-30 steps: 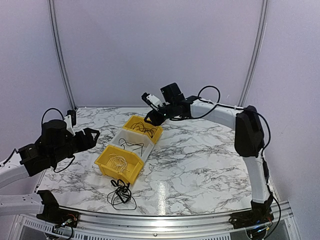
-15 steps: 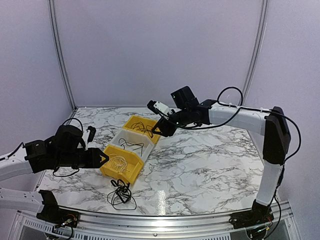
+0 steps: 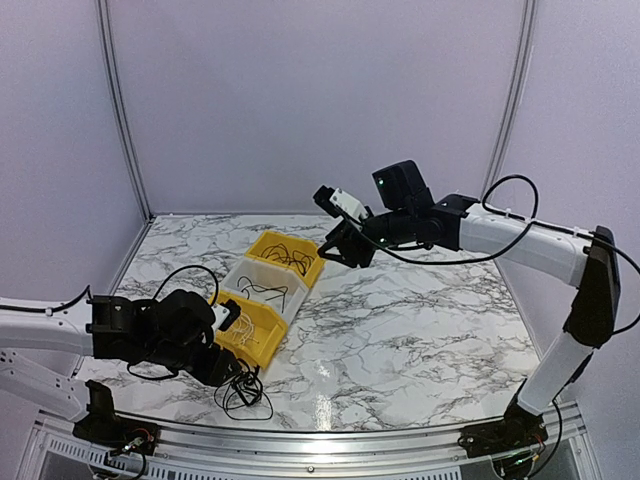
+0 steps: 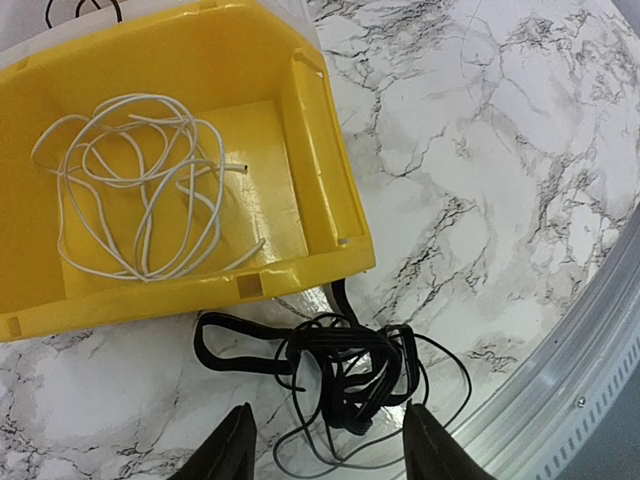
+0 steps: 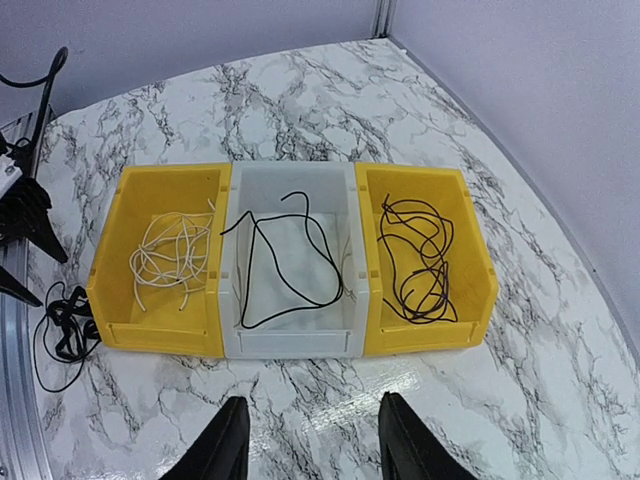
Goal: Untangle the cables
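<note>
A loose tangle of black cables [image 4: 350,365] lies on the marble just in front of the near yellow bin [image 4: 320,150], close to the table's front rail. My left gripper [image 4: 328,412] hovers just to the left of it, open and empty. From above, the tangle [image 3: 243,388] sits beside the left gripper [image 3: 225,370]. A white cable [image 4: 140,190] is coiled in that bin. The clear middle bin [image 5: 295,335] holds one black cable [image 5: 290,260], and the far yellow bin [image 5: 470,250] holds another black cable [image 5: 415,260]. My right gripper [image 5: 313,402] is open and empty, raised above the marble beside the bins.
The three bins stand side by side in a diagonal row at the table's left centre [image 3: 268,240]. A metal rail [image 4: 580,370] runs along the front edge right by the tangle. The left arm's fingers [image 5: 20,210] show at the edge of the right wrist view.
My left arm has swung right and down toward the front edge, ending beside the black tangle. My right arm has drawn back to the right, away from the far bin.
</note>
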### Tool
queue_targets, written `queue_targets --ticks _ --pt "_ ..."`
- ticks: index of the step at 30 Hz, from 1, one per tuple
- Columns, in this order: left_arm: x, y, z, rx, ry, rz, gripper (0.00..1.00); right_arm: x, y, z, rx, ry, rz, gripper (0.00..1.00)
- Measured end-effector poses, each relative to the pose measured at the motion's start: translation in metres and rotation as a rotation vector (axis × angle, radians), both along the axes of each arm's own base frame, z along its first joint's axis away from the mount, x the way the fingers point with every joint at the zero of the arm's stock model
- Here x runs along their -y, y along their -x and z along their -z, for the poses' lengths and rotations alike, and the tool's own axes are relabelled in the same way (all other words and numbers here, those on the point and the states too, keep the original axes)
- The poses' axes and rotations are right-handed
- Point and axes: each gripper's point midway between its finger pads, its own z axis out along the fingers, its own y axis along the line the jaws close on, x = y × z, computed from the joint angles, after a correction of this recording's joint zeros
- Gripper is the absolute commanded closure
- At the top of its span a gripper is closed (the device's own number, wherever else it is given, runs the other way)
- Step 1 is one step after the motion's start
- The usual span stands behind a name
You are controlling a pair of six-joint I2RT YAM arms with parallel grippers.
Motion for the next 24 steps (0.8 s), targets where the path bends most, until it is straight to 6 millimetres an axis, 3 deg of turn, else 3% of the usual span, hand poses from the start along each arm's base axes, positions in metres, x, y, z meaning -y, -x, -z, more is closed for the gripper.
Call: queue_targets --ticks 11,14,20,24 --pt "-0.005 -0.016 0.024 0.06 -0.127 -0.028 0.52 0.018 0.022 0.02 -0.02 0.033 -0.019 0.55" --pt "-0.002 -0.02 0.031 0.066 -0.131 -0.037 0.6 0.02 0.024 0.017 -0.015 0.028 -0.021 0.55" --pt "-0.001 -0.023 0.042 0.065 -0.123 -0.067 0.88 0.022 0.026 0.011 -0.004 0.019 -0.021 0.55" --pt "0.0 -0.023 0.025 0.081 -0.063 -0.089 0.93 0.022 0.026 0.011 0.002 0.021 -0.025 0.55"
